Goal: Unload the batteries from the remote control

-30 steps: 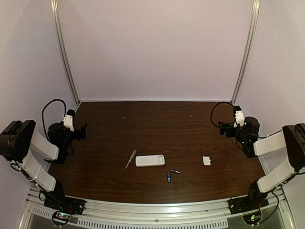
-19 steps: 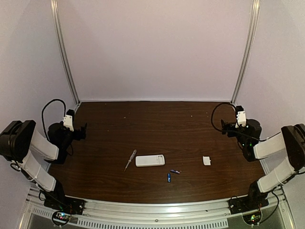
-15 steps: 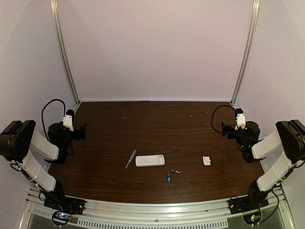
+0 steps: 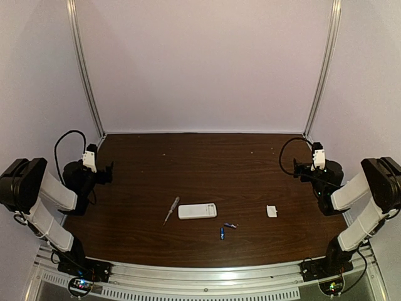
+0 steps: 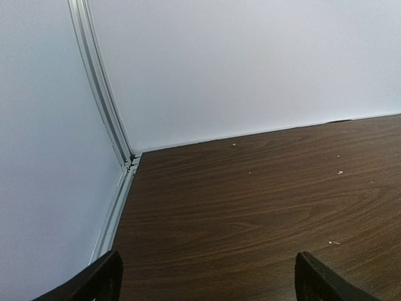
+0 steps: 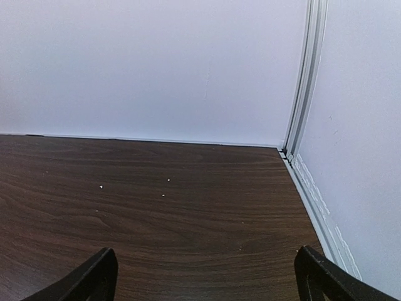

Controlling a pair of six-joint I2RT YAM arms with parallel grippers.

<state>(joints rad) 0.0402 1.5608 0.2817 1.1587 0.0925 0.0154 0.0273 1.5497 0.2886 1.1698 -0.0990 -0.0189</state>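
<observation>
The white remote control [image 4: 197,211] lies flat near the table's front middle. Just in front of it to the right lie two batteries: a blue one [image 4: 222,232] and a darker one [image 4: 230,225], apart from the remote. My left gripper [image 4: 108,172] hangs open at the far left edge, well away from them. At the far right edge my right gripper [image 4: 297,170] is open too. In both wrist views only bare wood shows between the left gripper's [image 5: 208,282] and the right gripper's [image 6: 205,279] spread fingertips.
A thin silvery screwdriver [image 4: 171,210] lies just left of the remote. A small white cover piece [image 4: 271,211] rests to the right, near the right arm. White walls with metal corner rails [image 4: 86,72] close in the table on three sides.
The right arm has drawn back toward the right wall and its gripper has shifted a little right. The left arm and the things on the table have not moved.
</observation>
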